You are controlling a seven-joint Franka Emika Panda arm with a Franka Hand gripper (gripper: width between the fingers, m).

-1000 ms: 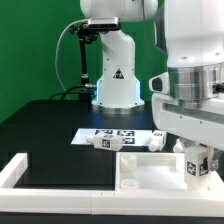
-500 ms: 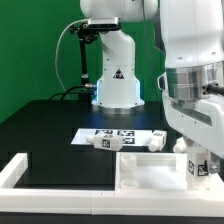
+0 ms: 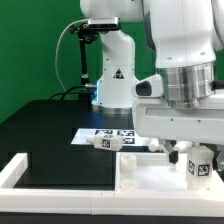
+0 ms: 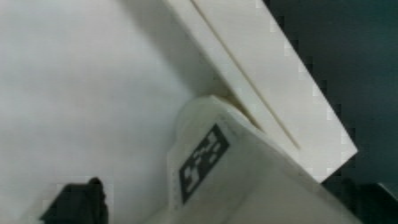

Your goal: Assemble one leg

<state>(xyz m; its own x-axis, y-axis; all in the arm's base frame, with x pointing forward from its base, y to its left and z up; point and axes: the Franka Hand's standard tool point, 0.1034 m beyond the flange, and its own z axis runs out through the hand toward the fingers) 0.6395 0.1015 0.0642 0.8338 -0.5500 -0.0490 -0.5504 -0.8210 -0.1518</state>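
Barely moved since a second ago, the arm now hangs low over the tray-like piece [image 3: 140, 172], beside an upright leg [image 3: 197, 164] standing on it, apparently lining up a grasp; the hand is open.

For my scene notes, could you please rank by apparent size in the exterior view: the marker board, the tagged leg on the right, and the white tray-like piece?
1. White tray-like piece
2. Marker board
3. Leg, though nearer the camera
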